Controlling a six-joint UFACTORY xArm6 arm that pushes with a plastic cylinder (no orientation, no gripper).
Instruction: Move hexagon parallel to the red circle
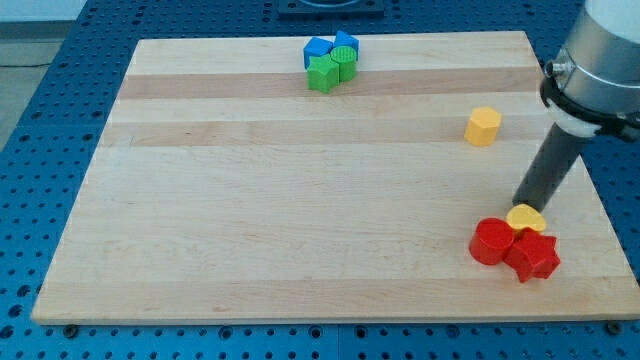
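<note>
You've got seven small blocks on the pale wooden board surface: two blue, two green, two yellow, two red... correction, that's eight. At the view's top, one tight cluster of four: a blue block of unclear shape, a blue triangular block, a green star-like block and a green cylinder, all touching or just beside each other. The yellow hexagon block, the task's thing, stands alone on the view's right, well apart from everything else. At the view's bottom right, a second cluster of three: the red circle block, a red star-shaped block touching it on its right, and a second yellow block, shape hard to make out, sitting against both from above. There's no hand on this rig, just the dark rod; my tip is down at the upper left edge of that second yellow block, touching or just beside it. The tip sits well below the hexagon, not in contact with it.
</note>
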